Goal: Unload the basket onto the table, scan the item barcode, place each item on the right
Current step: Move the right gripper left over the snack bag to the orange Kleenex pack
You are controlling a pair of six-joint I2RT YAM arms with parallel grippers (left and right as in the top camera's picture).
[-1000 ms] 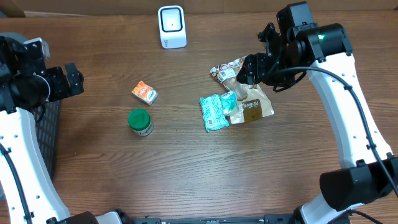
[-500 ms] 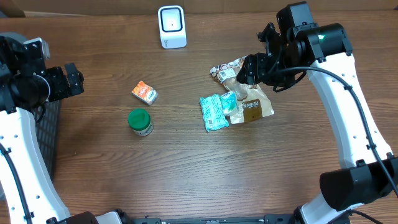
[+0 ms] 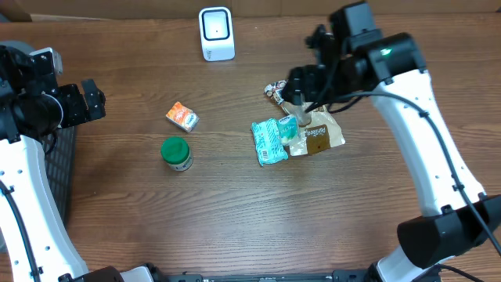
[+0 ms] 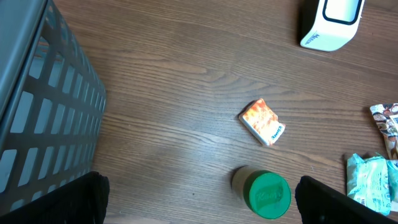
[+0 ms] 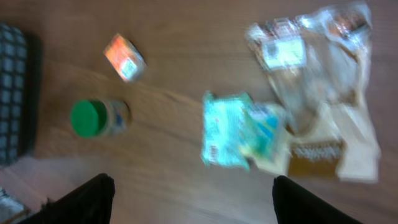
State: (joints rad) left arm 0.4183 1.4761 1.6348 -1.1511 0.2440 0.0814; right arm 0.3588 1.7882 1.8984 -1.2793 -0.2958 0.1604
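The right gripper (image 5: 191, 183) is held well open above a heap of snack packets (image 3: 301, 129), and nothing is gripped between its fingers. The packets are laid on the wooden table (image 3: 235, 211), right of the middle and nearer than the white scanner (image 3: 216, 33). The left gripper (image 4: 200, 186) is spread fully open and empty beside a grey basket (image 4: 43, 124). An orange box (image 3: 182, 117) and a green-lidded jar (image 3: 177, 153) are set near each other, left of the packets.

We log one move only: the black two-finger right gripper (image 3: 297, 83) has shifted left and a little toward the table's far edge. It was over the middle of the beige-and-brown snack bag and now hangs nearer its left end. The white forearm has swung with it, and the wrist view shows motion blur.
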